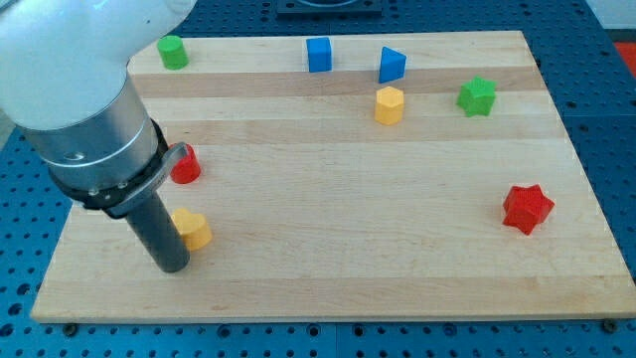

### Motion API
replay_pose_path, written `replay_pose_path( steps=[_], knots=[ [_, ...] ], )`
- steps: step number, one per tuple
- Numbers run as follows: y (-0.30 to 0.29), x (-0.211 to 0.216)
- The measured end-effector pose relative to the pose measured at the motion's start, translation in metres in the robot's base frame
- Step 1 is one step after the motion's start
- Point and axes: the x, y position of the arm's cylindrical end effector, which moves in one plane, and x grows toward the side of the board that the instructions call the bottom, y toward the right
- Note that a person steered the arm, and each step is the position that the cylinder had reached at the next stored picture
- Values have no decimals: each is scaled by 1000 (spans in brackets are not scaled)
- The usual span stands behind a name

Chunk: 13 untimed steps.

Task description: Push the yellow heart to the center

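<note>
Eight blocks on wooden board (328,268); blue perforated surface around it. Yellow heart (193,230) low at view's left, near board's left edge, pressed against right side of dark rod; my tip (171,267) just below and left of it, touching or nearly so — contact line hidden by rod. No gripper fitted, only the plain rod, nothing held. Red block (186,165) above heart, partly hidden behind arm's grey collar, shape not clear. Green cylinder (174,52) at top left corner, close to top edge; blue cube (318,55) and blue triangular block (392,65) along top edge, near each other; yellow hexagonal block (389,104) just below the triangular one; green star (477,95) further right, toward right edge. Red star (527,208) at right side, near right edge, well apart from the rest. Wide bare wood from heart rightward across board's middle — also along bottom edge.
</note>
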Motion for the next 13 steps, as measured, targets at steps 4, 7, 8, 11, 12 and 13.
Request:
replay_pose_path(
  steps=[4, 7, 8, 11, 12, 13],
  knots=[
    [2, -49],
    [27, -113],
    [36, -126],
    [63, -116],
    [81, -116],
    [108, -116]
  ],
)
